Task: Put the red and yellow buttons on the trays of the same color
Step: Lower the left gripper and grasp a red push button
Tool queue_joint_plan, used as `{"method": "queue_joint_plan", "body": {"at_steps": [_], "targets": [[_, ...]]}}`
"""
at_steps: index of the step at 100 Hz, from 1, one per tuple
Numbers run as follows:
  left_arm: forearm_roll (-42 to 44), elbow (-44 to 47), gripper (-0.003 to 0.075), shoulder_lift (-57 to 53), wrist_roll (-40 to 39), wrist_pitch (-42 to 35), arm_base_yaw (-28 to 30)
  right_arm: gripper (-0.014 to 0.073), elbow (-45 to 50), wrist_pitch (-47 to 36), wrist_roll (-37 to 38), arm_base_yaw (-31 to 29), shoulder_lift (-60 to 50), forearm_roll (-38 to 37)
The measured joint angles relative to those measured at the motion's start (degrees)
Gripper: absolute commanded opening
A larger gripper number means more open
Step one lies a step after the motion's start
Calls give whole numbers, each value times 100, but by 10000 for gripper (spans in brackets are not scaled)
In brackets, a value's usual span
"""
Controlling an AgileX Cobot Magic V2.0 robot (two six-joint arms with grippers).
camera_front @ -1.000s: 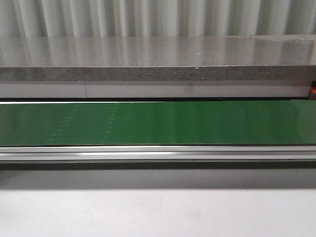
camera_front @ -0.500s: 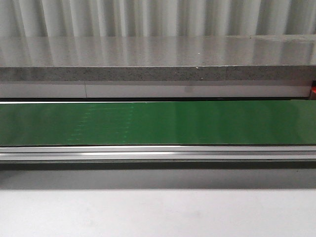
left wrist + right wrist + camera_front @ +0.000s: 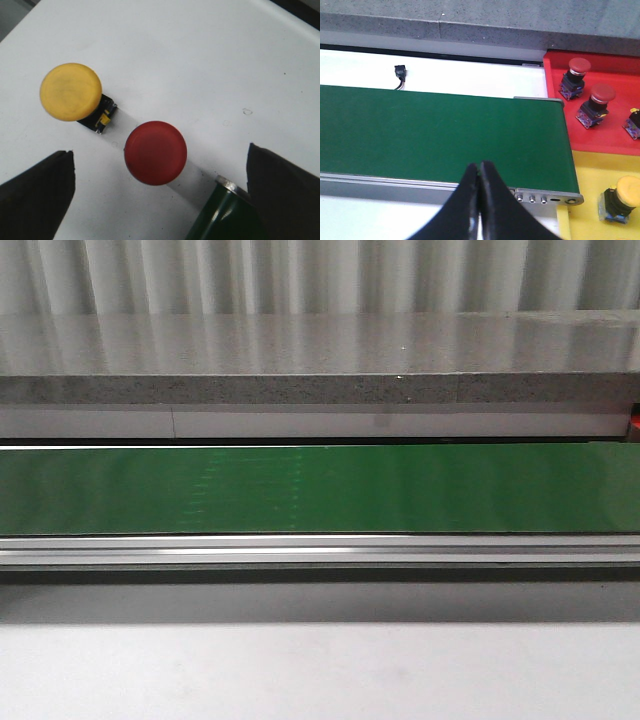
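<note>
In the left wrist view a red button (image 3: 155, 152) and a yellow button (image 3: 71, 92) stand on the white table. My left gripper (image 3: 160, 192) is open and empty, its fingers (image 3: 37, 192) wide apart, with the red button just ahead between them. In the right wrist view my right gripper (image 3: 479, 167) is shut and empty over the near edge of the green belt (image 3: 435, 132). The red tray (image 3: 600, 107) holds two red buttons (image 3: 592, 102) and part of another. The yellow tray (image 3: 600, 172) holds a yellow button (image 3: 622, 195). No gripper or button shows in the front view.
The green conveyor belt (image 3: 320, 490) with its aluminium rail (image 3: 320, 550) crosses the front view, a grey stone shelf (image 3: 320, 360) behind it. The belt's roller end (image 3: 222, 215) shows by the left gripper. A small black plug (image 3: 400, 72) lies beyond the belt.
Faint marks on the green belt have drifted to the right. Nothing else has visibly changed.
</note>
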Motion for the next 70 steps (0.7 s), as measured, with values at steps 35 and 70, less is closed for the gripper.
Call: {"method": "queue_joint_plan", "body": {"at_steps": [35,70], "targets": [[-23,-313,658,672,0,-201,0,-67,0,0,0,0,0,0],[-100,-335,388,786,-3,-333,0,-67,0,0,0,0,0,0]]}}
